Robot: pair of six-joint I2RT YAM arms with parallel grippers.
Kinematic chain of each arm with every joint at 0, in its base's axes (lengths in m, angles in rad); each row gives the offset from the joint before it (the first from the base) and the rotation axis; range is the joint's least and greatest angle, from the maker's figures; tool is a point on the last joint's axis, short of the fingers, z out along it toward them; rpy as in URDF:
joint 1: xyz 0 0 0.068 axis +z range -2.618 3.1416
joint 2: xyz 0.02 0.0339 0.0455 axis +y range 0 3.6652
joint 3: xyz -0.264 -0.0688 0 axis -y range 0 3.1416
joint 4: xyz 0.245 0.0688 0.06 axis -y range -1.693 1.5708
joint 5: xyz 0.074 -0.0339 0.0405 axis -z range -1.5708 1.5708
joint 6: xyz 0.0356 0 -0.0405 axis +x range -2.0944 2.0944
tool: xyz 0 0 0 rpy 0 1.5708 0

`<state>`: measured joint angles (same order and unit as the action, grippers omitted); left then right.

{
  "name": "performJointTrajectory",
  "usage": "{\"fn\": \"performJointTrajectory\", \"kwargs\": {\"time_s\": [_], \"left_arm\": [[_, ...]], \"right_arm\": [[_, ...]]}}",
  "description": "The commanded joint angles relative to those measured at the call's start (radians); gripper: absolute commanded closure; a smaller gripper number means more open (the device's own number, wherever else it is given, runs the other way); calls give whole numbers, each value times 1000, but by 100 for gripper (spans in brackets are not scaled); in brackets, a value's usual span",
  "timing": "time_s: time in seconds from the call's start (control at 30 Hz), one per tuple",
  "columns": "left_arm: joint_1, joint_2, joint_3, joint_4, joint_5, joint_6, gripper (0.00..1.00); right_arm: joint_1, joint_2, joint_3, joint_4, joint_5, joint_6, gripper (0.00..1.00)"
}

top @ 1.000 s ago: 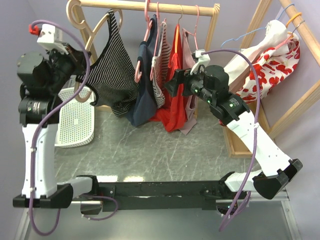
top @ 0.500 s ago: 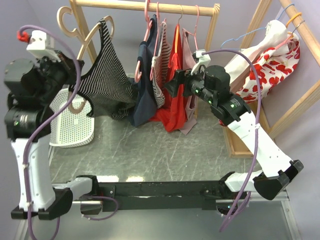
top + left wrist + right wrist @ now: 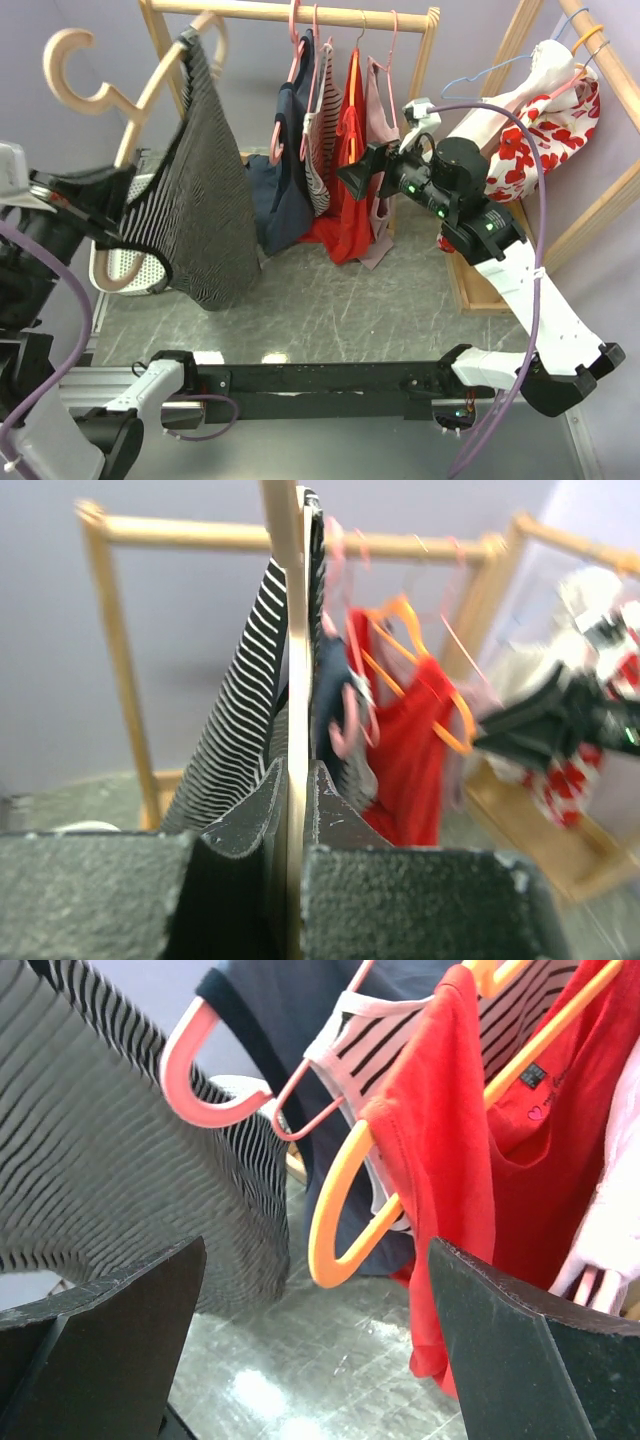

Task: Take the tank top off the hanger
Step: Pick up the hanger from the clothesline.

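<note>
Left pincer (image 3: 297,775) is narrow, clamped on the edge of the wooden hanger (image 3: 150,90). The hanger is tilted, its hook free of the rail (image 3: 290,12) and out past the rack's left end. The striped tank top (image 3: 195,210) hangs from the hanger's upper arm, its body over the desk's (image 3: 330,300) left edge and in front of the white basket (image 3: 135,265). Right pincer (image 3: 352,172) stands wide, holding nothing, close before the red top (image 3: 345,200) hung near the rail's middle
</note>
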<state>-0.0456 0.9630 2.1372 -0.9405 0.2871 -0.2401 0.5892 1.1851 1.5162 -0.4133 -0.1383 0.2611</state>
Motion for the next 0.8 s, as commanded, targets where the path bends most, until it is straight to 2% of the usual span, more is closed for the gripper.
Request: {"fn": "performJointTrajectory", "kwargs": {"time_s": [0.0,0.13,0.3,0.4,0.43,0.5,0.53,0.77], "left_arm": [[-4,-4,-78,-6,177,24,99],[-4,-27,-203,2,262,44,99],[-4,-58,-264,-67,380,111,99],[-4,-121,-319,-46,444,149,99],[-4,-128,-333,-46,440,157,99],[-4,-151,-321,-41,317,125,99],[-4,-158,-316,-50,333,140,99],[-4,-190,-359,-43,546,197,99]], "right_arm": [[3,-54,1,-2,-35,1,0],[3,-91,-13,-15,-37,3,0],[4,-140,-56,-12,-15,7,0],[3,-153,-83,-12,-14,15,0],[3,-150,-86,-10,-17,17,0],[3,-144,-87,-18,-18,21,0],[3,-139,-85,-25,-17,23,0],[3,-134,-82,-36,-7,27,0]]}}
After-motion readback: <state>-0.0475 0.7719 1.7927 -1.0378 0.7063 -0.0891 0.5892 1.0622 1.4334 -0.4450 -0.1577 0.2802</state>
